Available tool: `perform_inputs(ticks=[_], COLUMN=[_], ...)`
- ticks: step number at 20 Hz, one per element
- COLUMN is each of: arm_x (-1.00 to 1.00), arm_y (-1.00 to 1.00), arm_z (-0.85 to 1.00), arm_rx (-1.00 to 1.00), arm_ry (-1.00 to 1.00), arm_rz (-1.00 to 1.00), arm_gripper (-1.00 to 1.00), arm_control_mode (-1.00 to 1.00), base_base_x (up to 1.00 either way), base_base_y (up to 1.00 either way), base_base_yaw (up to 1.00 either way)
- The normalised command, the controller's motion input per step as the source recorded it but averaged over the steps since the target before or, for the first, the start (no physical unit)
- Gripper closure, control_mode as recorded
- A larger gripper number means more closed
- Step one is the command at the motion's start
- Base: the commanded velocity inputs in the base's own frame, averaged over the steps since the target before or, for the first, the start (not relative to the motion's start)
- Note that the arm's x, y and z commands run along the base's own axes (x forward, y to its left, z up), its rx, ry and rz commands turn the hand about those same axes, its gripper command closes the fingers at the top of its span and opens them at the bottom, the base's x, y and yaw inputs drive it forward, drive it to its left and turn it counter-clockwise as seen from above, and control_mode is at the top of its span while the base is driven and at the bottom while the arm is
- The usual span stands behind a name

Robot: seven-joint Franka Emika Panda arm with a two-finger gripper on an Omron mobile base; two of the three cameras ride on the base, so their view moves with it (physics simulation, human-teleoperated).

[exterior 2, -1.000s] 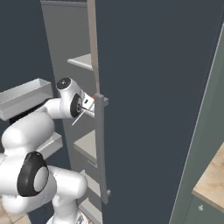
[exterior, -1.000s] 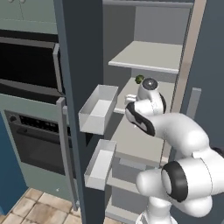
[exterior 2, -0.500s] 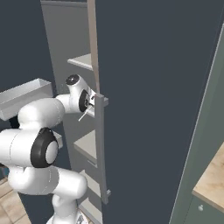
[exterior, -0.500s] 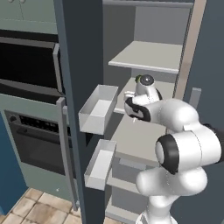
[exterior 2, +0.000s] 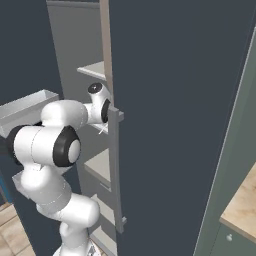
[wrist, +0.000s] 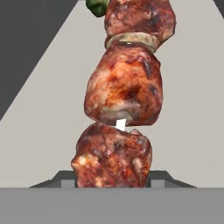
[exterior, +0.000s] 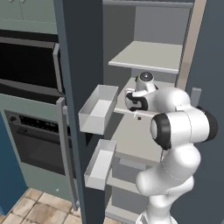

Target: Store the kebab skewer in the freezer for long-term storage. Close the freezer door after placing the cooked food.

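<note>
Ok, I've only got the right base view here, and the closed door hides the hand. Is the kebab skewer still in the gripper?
Observer: Yes. In the hand view the kebab skewer sits between the fingertips, its meat chunks running up and away from them.
Operator: What's under it?
Observer: A pale grey shelf lies behind the skewer, stretching away from the hand.
Operator: Is the hand actually inside the freezer?
Observer: The left base view shows the gripper reaching in just below the upper shelf of the freezer.
Operator: And the freezer door?
Observer: The freezer door stands open to the arm's left, two white bins on its inner side.
</note>
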Motion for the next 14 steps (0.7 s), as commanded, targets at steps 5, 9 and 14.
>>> perform_inputs(ticks=[5, 9, 14], arm_x=[0.4, 0.27, 0.19], arm_y=[-0.11, -0.02, 0.0], arm_z=[-0.18, -0.23, -0.17], arm_rx=[0.0, 0.0, 0.0], arm_ry=[0.0, 0.0, 0.0], arm_rz=[0.0, 0.0, 0.0], arm_gripper=[1.0, 1.0, 1.0], arm_control_mode=[-1.0, -1.0, -1.0], base_base_x=[0.0, 0.0, 0.0], base_base_y=[0.0, 0.0, 0.0], base_base_yaw=[0.0, 0.0, 0.0])
